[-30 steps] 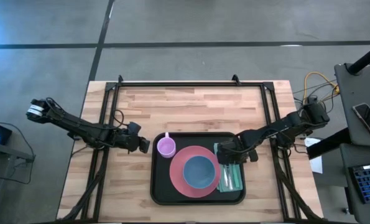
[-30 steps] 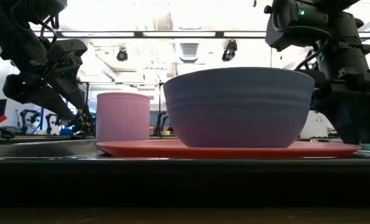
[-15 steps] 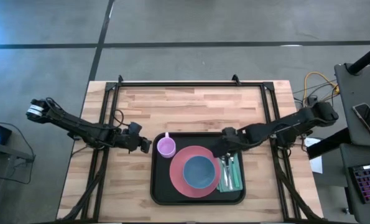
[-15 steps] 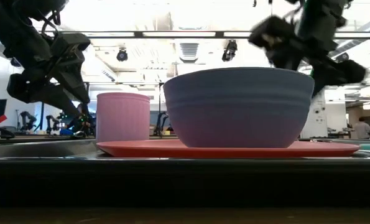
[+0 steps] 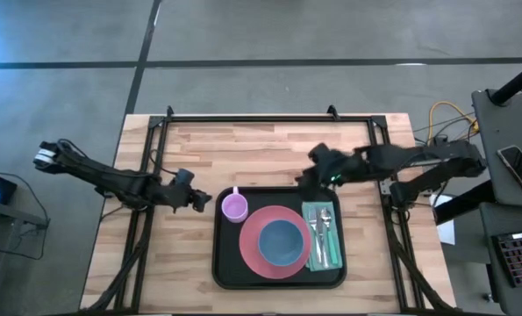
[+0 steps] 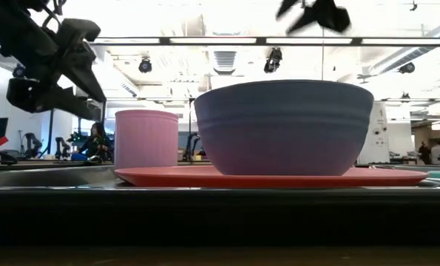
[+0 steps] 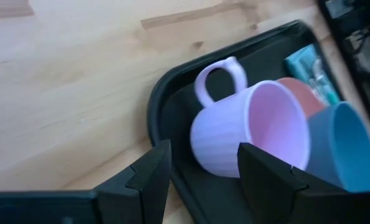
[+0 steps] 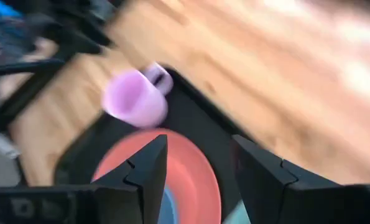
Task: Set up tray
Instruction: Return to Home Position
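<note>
The black tray [image 5: 224, 263] lies on the table's near half. It carries a pink plate [image 5: 253, 244] with a blue bowl [image 5: 281, 242] on it, a lilac mug [image 5: 234, 207] at its far left corner, and a teal napkin [image 5: 324, 237] with cutlery along its right side. My left gripper [image 5: 199, 200] hovers open just left of the tray, its fingers [image 7: 152, 171] pointing at the mug [image 7: 247, 134] without touching it. My right gripper [image 5: 309, 172] is open above the table, just past the tray's far edge, high in the low view [image 6: 316, 11].
Bare wood stretches from the tray to the far edge of the table [image 5: 269, 145] and along both sides. Black frame rails [image 5: 151, 158] run down the table's left and right. Cables and a stand [image 5: 497, 132] sit off the right edge.
My right gripper has risen from over the napkin and cutlery on the tray's right side and swung toward the far edge, climbing high in the low view. The napkin and cutlery stay on the tray. My left gripper has lifted a little beside the mug.
</note>
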